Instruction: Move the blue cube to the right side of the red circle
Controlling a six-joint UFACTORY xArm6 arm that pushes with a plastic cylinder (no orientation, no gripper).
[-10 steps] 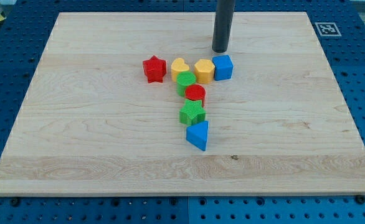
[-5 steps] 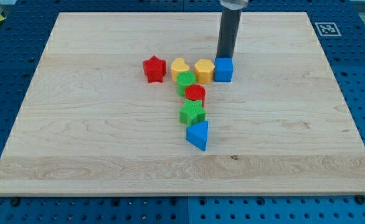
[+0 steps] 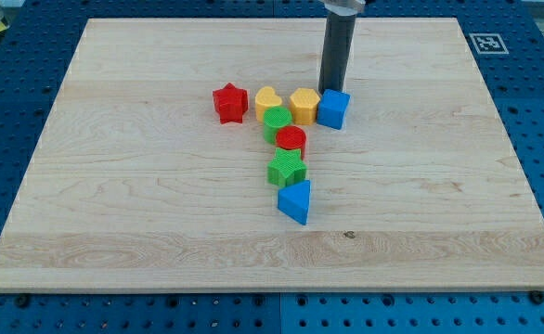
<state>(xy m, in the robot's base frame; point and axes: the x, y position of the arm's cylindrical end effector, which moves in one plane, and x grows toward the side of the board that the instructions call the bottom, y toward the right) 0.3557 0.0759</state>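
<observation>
The rod stands upright, coming down from the view's top edge, and my tip [image 3: 331, 90] rests on the wooden board [image 3: 114, 186] touching the blue cube [image 3: 333, 109] at its 12 o'clock side. There is no gripper, so nothing is grasped; the tip only presses against the block. The blue cube sits turned slightly, touching the yellow block [image 3: 304, 105] at its 9 o'clock. The red circle [image 3: 291, 141] lies at about 7 o'clock from the cube, between two green blocks.

Bright even lighting, sharp focus, soft faint shadows
</observation>
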